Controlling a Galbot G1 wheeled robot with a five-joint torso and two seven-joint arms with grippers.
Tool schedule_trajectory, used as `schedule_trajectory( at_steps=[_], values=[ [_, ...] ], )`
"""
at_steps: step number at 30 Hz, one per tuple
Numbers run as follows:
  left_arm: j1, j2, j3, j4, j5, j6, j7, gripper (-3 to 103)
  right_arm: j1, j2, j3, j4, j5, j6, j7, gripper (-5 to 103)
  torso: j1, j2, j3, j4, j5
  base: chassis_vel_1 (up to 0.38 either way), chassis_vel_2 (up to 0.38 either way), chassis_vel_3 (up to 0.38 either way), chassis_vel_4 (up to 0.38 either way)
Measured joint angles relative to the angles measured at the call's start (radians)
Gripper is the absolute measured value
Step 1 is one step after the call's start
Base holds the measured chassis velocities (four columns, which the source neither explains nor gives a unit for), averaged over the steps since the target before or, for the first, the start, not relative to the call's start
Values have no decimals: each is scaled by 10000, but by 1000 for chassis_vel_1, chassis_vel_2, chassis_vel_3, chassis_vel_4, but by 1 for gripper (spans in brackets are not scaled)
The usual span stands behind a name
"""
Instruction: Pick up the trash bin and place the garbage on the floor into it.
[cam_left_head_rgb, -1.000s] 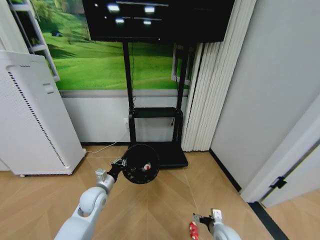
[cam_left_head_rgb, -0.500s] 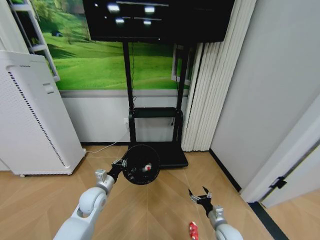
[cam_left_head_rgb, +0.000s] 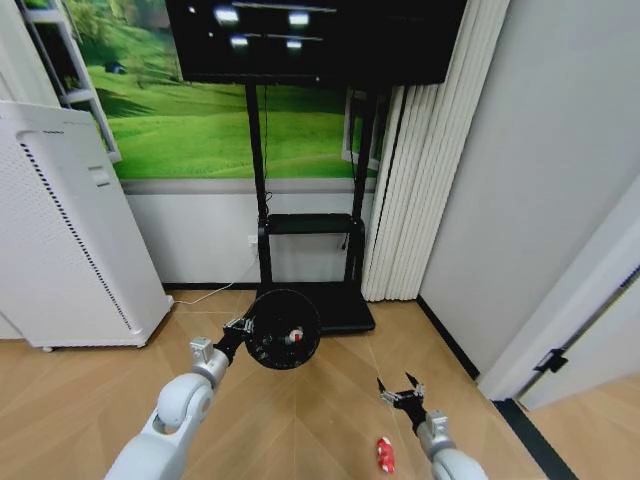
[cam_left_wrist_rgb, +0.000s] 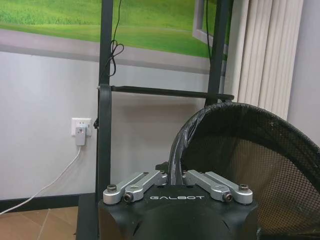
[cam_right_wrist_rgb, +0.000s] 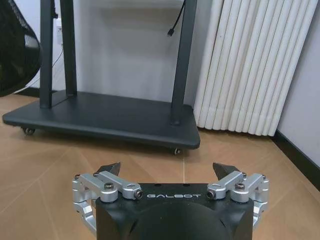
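The left gripper (cam_left_head_rgb: 238, 327) is clenched on the rim of the bin (cam_left_head_rgb: 283, 328), holding it off the floor (cam_left_head_rgb: 320, 410) in front of the TV stand (cam_left_head_rgb: 310, 300). The bin is tipped so its round mouth faces the head camera, and a small red-and-white scrap (cam_left_head_rgb: 293, 335) lies inside against the mesh. In the left wrist view the gripper (cam_left_wrist_rgb: 175, 176) has both fingers closed on the black rim, with the mesh wall of the bin (cam_left_wrist_rgb: 250, 170) curving away beside it, and the stand's post (cam_left_wrist_rgb: 105, 95) and shelf bar right behind. A wall socket (cam_left_wrist_rgb: 81, 130) with a white cable sits beside that post.

The right gripper (cam_left_head_rgb: 402, 392) is released, its fingers spread with nothing between them, hanging above the floor on the near side of the stand's base and toward the curtain (cam_left_head_rgb: 425, 170). A red can (cam_left_head_rgb: 384, 454) lies on the floor just nearer the robot than this gripper, apart from it. In the right wrist view the gripper (cam_right_wrist_rgb: 167, 171) points toward the stand's black base (cam_right_wrist_rgb: 110, 120), its two dark fingertips well apart, and the edge of the bin (cam_right_wrist_rgb: 17, 55) shows off to one side of the stand's posts.

A white appliance (cam_left_head_rgb: 65, 230) stands well apart from the TV stand, on the side away from the curtain.
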Motion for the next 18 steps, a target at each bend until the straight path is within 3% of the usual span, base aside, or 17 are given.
schedule_trajectory(
  at_steps=[5,7,10,18],
  values=[
    [32,-18,-6,12,11,2,-1,4,-278,-132,-118,155,158,-643,-23,100,-5,4,-3,0,0,103,-134,-129,135],
    [34,-29,-24,16,10,5,-5,4,-751,-374,-307,445,1210,-1493,-19,100,-3,3,-1,-1,-2,0,0,0,0],
    [30,-39,-25,28,9,8,-27,4,-1019,-468,-489,410,1914,-2053,15,100,-2,4,1,-2,-2,-16,9,18,-12],
    [-41,-131,116,106,53,14,-28,4,-603,245,-887,-1027,2242,-2300,255,100,-1,2,1,1,-2,-32,21,26,-22]
  ],
)
